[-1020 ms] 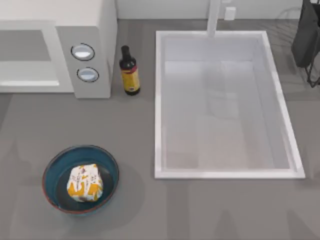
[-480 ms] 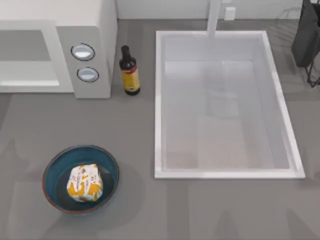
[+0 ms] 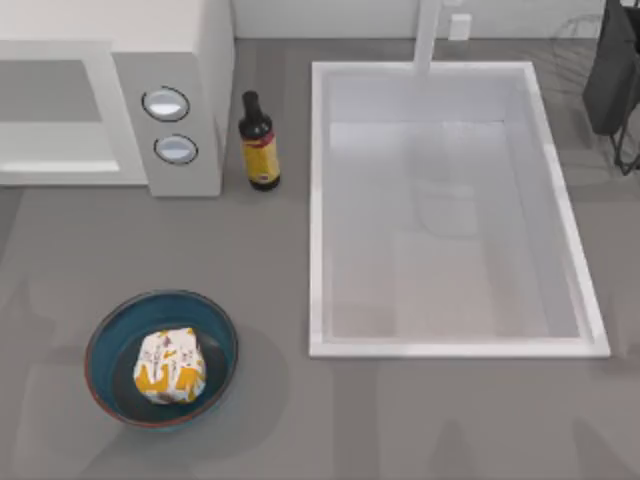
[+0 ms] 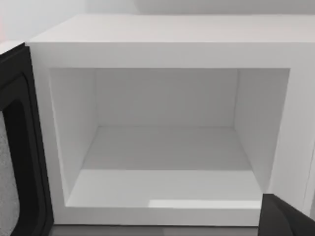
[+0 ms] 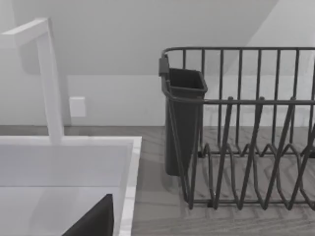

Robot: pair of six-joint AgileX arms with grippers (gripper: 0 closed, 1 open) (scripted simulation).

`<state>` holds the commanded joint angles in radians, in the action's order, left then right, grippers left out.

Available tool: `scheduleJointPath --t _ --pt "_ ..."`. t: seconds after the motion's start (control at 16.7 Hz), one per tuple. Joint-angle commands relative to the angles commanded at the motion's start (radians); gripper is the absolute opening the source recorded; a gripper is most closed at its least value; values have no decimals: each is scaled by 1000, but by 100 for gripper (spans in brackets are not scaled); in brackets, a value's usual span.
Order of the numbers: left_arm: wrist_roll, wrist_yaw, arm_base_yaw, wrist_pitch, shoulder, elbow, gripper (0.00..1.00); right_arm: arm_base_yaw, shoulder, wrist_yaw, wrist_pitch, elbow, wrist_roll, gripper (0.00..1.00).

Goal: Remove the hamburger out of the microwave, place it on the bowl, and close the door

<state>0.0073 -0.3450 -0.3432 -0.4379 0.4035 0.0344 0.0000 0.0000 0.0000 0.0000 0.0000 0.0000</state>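
Near the bench's front-left corner, the small roundish hamburger (image 3: 170,365), wrapped in white paper with yellow-orange patches and small dark marks too fine to read, sits inside the round deep teal-blue bowl (image 3: 108,338) with its reddish-brown rim. At the back-left edge stands the large boxy off-white microwave (image 3: 190,60), two round silver-rimmed knobs (image 3: 166,104) on its side panel; the left wrist view looks straight into its pale grey cavity (image 4: 167,147), with the door (image 4: 22,147) swung open beside it, its inner face black. Just beside the microwave stands a dark glass bottle (image 3: 260,143) with a yellow-and-red label, its print illegible. A large white rectangular sink (image 3: 318,210) fills the bench's right half, with a dark wire dish rack (image 5: 246,132) at the back-right corner. Whether either AgileX pincer is open or closed cannot be told.
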Motion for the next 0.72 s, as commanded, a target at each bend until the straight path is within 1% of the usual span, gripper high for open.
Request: scheduleJointPath --t 0.3,0.6,0.72 --pt "-2 -56 -57 158 -152 -5 0 0 0 0 0 0 0 100" --pt "-1 -61 -60 167 -158 -6 0 0 0 0 0 0 0 100" --pt "24 -72 -82 193 -126 -39 0 0 0 0 0 0 0 100"
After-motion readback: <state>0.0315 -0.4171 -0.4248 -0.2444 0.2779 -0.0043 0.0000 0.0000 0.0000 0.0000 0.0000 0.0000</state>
